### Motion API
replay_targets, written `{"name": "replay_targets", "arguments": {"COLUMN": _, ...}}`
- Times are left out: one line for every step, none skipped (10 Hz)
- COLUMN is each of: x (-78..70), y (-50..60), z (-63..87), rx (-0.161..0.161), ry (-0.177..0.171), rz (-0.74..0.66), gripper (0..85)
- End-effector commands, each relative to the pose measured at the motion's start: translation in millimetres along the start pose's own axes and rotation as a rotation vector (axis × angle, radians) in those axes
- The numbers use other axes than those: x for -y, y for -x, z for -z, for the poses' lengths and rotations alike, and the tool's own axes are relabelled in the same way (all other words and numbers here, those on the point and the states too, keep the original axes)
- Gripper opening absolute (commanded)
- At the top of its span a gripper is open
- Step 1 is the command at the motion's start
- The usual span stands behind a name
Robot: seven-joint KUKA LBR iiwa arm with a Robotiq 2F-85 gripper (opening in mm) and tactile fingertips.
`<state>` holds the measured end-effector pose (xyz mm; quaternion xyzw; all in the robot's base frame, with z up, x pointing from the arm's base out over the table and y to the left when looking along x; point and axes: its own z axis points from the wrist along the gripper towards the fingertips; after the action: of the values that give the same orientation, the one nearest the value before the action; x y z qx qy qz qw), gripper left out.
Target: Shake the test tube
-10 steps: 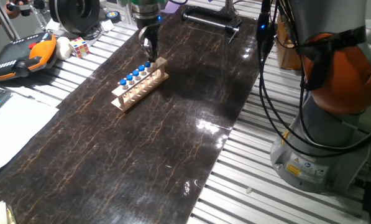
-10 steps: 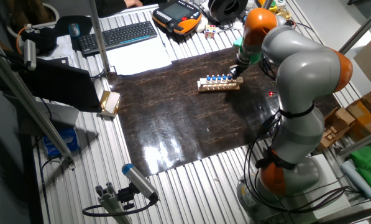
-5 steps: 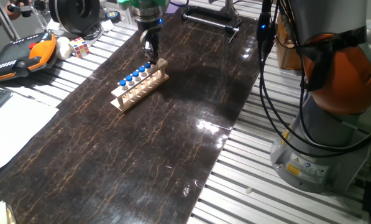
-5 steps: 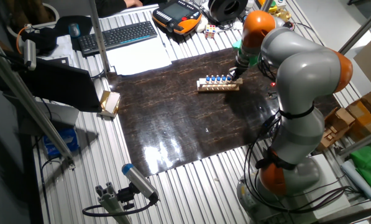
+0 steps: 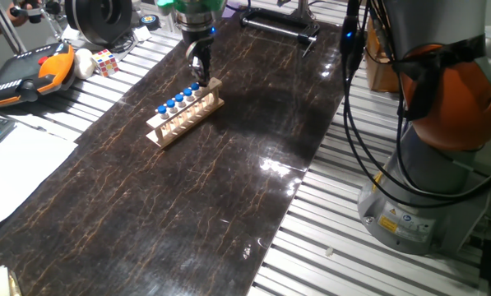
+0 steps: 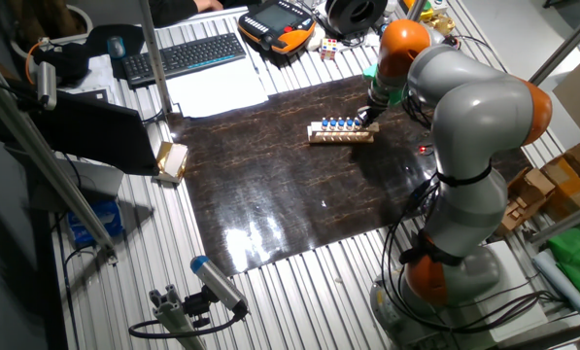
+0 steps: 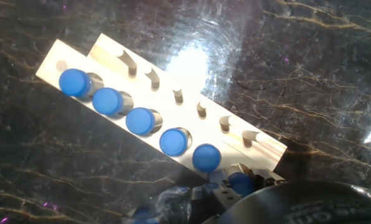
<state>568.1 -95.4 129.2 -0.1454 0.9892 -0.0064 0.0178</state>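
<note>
A light wooden rack (image 5: 184,110) (image 6: 340,133) (image 7: 173,93) stands on the dark mat with several blue-capped tubes upright in it. My gripper (image 5: 198,69) (image 6: 368,112) (image 7: 238,186) is over the rack's far end. In the hand view, the end test tube (image 7: 241,183) shows its blue cap between my fingers, which sit tight against both sides of it. Its clear body is hidden. It stands at the rack's end slot, level with the other caps (image 7: 174,142).
An orange teach pendant (image 5: 31,72), a colour cube (image 5: 105,62) and a dark spool (image 5: 97,18) lie left of the mat. A keyboard (image 6: 187,53) and white paper (image 6: 217,92) lie beyond it. The arm's base (image 5: 418,197) and cables stand at the right.
The gripper has shifted only slightly at the rack's far end. The rack and its tubes have not moved.
</note>
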Motion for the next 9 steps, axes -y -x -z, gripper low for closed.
{"name": "replay_targets", "arguments": {"x": 0.0, "y": 0.1, "z": -0.5, "rx": 0.000, "ry": 0.000, "rz": -0.004, "gripper": 25.3}}
{"name": "replay_targets", "arguments": {"x": 0.0, "y": 0.2, "z": -1.2, "rx": 0.000, "ry": 0.000, "rz": -0.009, "gripper": 29.7}}
{"name": "replay_targets", "arguments": {"x": 0.0, "y": 0.3, "z": -1.6, "rx": 0.000, "ry": 0.000, "rz": -0.011, "gripper": 32.7}}
{"name": "replay_targets", "arguments": {"x": 0.1, "y": 0.4, "z": -1.8, "rx": -0.004, "ry": 0.001, "rz": -0.011, "gripper": 30.3}}
{"name": "replay_targets", "arguments": {"x": 0.2, "y": 0.4, "z": -1.7, "rx": -0.006, "ry": 0.002, "rz": -0.011, "gripper": 30.3}}
{"name": "replay_targets", "arguments": {"x": 0.3, "y": 0.4, "z": -1.5, "rx": -0.009, "ry": 0.002, "rz": -0.009, "gripper": 30.3}}
{"name": "replay_targets", "arguments": {"x": 0.7, "y": 0.5, "z": 2.1, "rx": -0.015, "ry": 0.004, "rz": -0.011, "gripper": 30.7}}
{"name": "replay_targets", "arguments": {"x": 0.6, "y": 0.7, "z": 7.5, "rx": -0.020, "ry": 0.002, "rz": -0.014, "gripper": 30.7}}
{"name": "replay_targets", "arguments": {"x": 0.9, "y": 0.8, "z": 13.4, "rx": -0.028, "ry": -0.003, "rz": -0.016, "gripper": 30.7}}
